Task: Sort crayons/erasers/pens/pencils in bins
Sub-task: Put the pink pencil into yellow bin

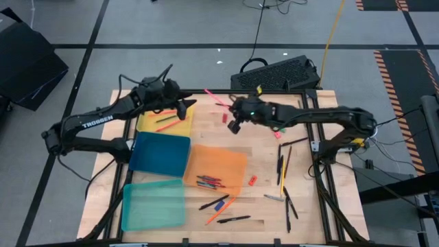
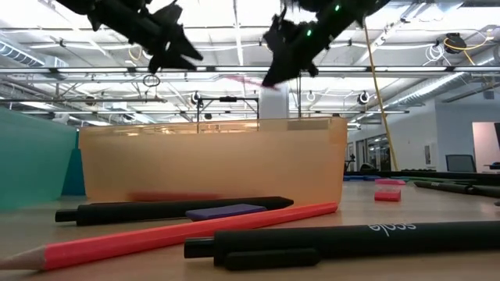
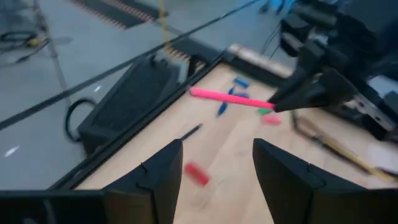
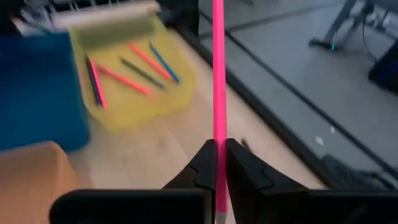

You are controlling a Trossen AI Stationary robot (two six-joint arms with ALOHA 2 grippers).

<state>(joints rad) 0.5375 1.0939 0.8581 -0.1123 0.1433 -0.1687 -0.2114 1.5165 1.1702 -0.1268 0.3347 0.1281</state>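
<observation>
A long, thin, bright pink pencil (image 4: 218,81) is pinched between the nearly closed fingers of the right gripper (image 4: 217,163), held in the air above the table's far middle, near the yellow bin (image 1: 180,126). That bin already holds several pencils and sticks. The left gripper (image 3: 216,177) hovers over the yellow bin with its fingers spread, holding nothing.

- We see our left dark arm stretched over the far left of the desk, its pincer (image 1: 184,108) raised in the air with both fingers (image 3: 158,177) spread wide apart.
- Our right dark arm reaches across toward it, its pincer (image 1: 233,110) also aloft, fingers (image 4: 202,168) clamped together on a thin stick.
</observation>
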